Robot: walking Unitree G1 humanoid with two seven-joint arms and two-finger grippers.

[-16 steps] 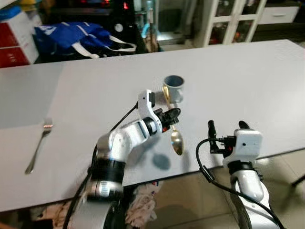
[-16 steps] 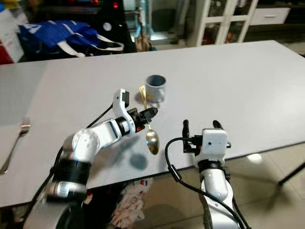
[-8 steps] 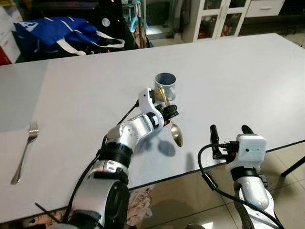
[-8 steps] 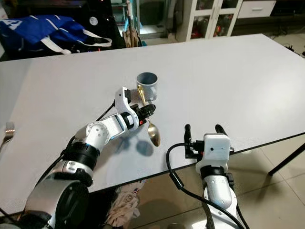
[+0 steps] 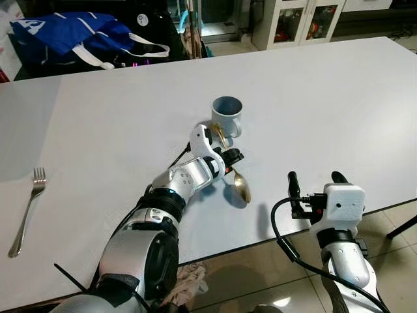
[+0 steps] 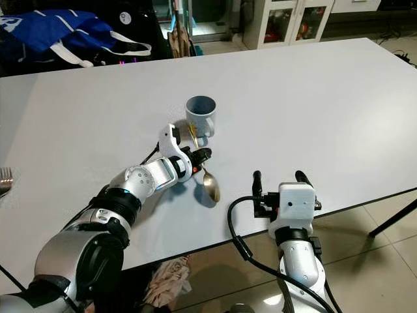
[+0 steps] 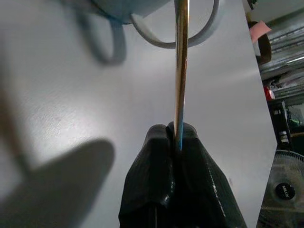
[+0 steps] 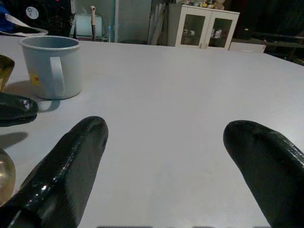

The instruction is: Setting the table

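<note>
Left eye view: your fork [image 5: 26,210] lies far left on the table [image 5: 339,98]. Mid-table, your left gripper [image 5: 233,158] pinches a gold spoon [image 5: 233,175], handle toward the mug [image 5: 227,115], bowl toward you. Your right gripper [image 5: 313,179] stands wide apart, holding nothing.

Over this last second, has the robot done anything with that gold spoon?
The left gripper has lowered the gold spoon until its bowl is a little above the table, beside the mug. Its fingers stay shut on the handle. The right gripper stayed open at the table edge; the fork lies untouched.
</note>
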